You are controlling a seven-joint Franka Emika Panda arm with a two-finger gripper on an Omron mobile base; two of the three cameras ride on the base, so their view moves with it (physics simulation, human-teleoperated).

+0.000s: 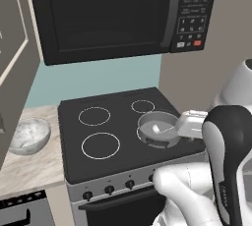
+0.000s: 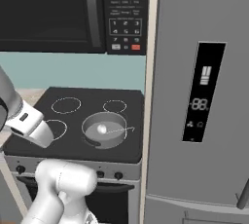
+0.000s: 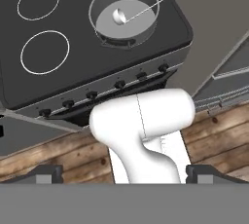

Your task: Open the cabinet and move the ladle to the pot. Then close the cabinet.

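Left base view: ladle (image 1: 158, 128) lying in pot (image 1: 158, 129) on front right burner of stove (image 1: 88, 161), scoop on the pot floor, handle leaning over the right rim. Cabinet (image 1: 15, 48) door at far left, bowl (image 1: 28, 135) on counter (image 1: 29, 171) beneath.

Right base view: pot (image 2: 104, 129) with ladle (image 2: 103, 129) inside, beside fridge (image 2: 199, 96); microwave (image 2: 68, 11) above.

Hand view: gripper (image 3: 124, 174) spread wide, holding nothing, fingertips (image 3: 46, 173) well apart. Pot (image 3: 124, 14) and ladle (image 3: 119, 16) far ahead, apart from gripper.
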